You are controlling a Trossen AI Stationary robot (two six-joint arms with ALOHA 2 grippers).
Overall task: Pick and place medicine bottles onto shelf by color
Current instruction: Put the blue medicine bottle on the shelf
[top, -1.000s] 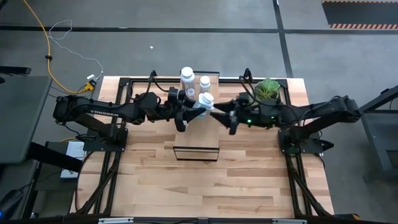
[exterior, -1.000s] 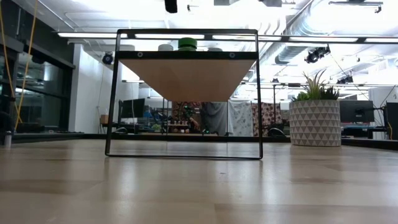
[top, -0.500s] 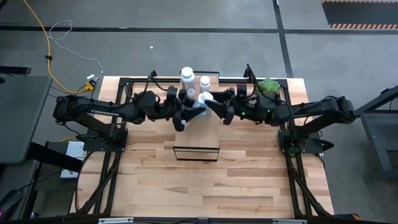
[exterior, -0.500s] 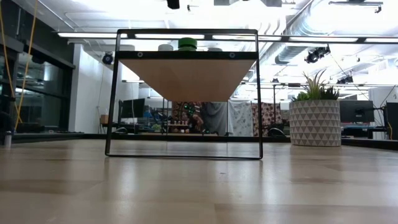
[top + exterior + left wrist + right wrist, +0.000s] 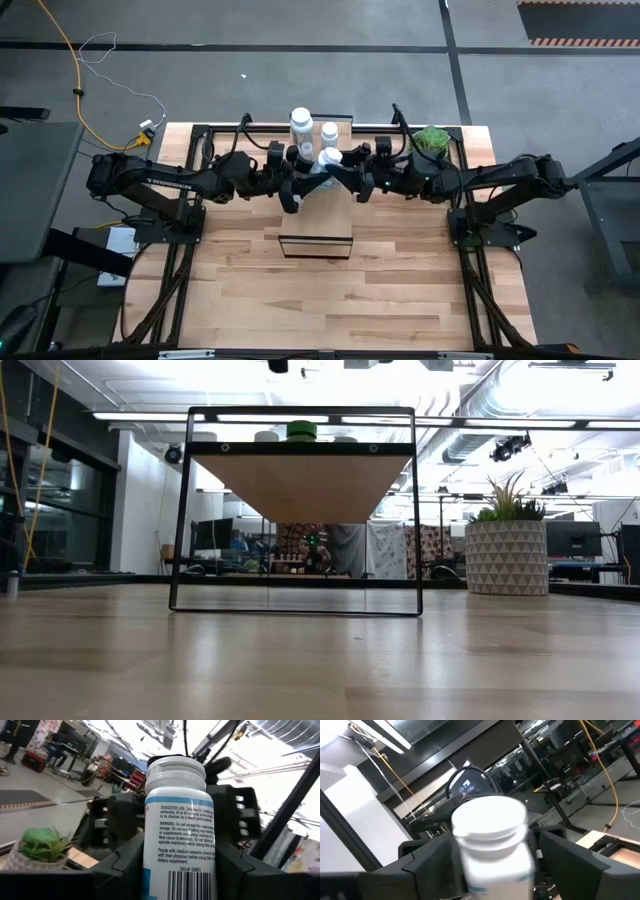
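since a second ago the right gripper (image 5: 342, 172) has shifted and turned just a little near the middle of the table's far side, and its fingers bracket the white bottle (image 5: 330, 159) that the left gripper (image 5: 296, 180) holds up; the left arm itself looks unmoved. nearest the front, the butcher-block table (image 5: 330, 290) lies bare and wide, with the shelf frame (image 5: 315, 245) standing across its middle, so there is plenty of room on the near side. from table height the shelf (image 5: 300, 485) shows its pale plank held high on thin black legs, and a green cap (image 5: 301, 430) peeks over the plank's top, so that bottle appears to stand on it. above the far part of the plank, the left gripper is clamped on the labelled white bottle (image 5: 175, 840), upright with cap up, likely so the other arm can take it; this reads as a handover. the right gripper's fingers stand apart on either side of that same bottle (image 5: 492, 845), not yet closed. just beyond, two more white-capped bottles (image 5: 301, 122) stand close together, so the pass has little slack on that side. farthest, the plant sits at the table's far right corner, close beside the right arm.
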